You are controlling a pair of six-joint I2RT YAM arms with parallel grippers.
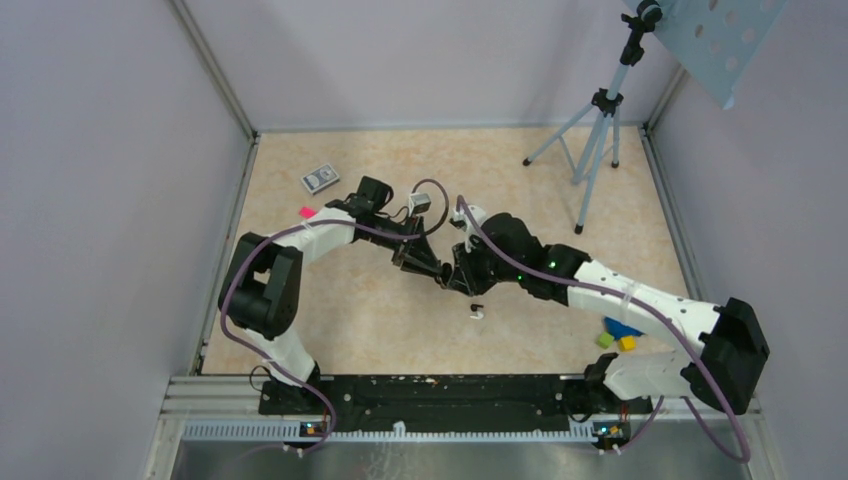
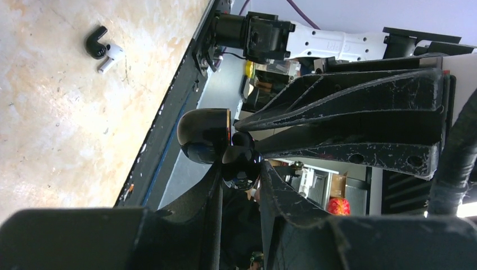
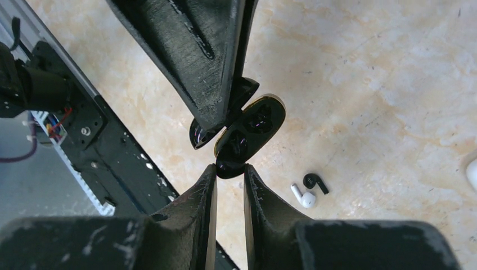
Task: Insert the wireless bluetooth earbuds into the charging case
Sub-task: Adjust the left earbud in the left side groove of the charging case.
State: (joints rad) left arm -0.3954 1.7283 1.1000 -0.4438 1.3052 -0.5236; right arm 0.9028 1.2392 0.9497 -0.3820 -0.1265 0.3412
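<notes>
The table [image 1: 400, 330], a pale mottled top, lies under everything. I place the rest by the charging case, which is held over its middle. The tripod [image 1: 598, 130] stands beyond the case and well off to its right. My two arms reach in from the near edge and meet at the case, the left one from its left and the right one from its right.

My left pincer [image 2: 241, 169] is drawn in narrow on the case, whose rounded black body sits between its two fingers. My right pincer [image 3: 229, 171] is narrow too. Its tips sit on either side of the case's lower end and press on it as far as I can see.

A cluster of coloured blocks [image 1: 620, 335] in blue, green and yellow lies well to the right of the case, nearer my bases. A flat patterned box [image 1: 320, 178] lies well to the left of the case and beyond it, with a small pink piece [image 1: 307, 212] just nearward of the box.

The charging case [image 3: 250, 129] is glossy black and open, with its lid swung away from the body.

The earbuds are outside the case, on the table just nearward of it. The white earbud [image 3: 304, 197] and the black earbud [image 3: 316, 183] lie side by side, close enough that I cannot tell whether they touch.
</notes>
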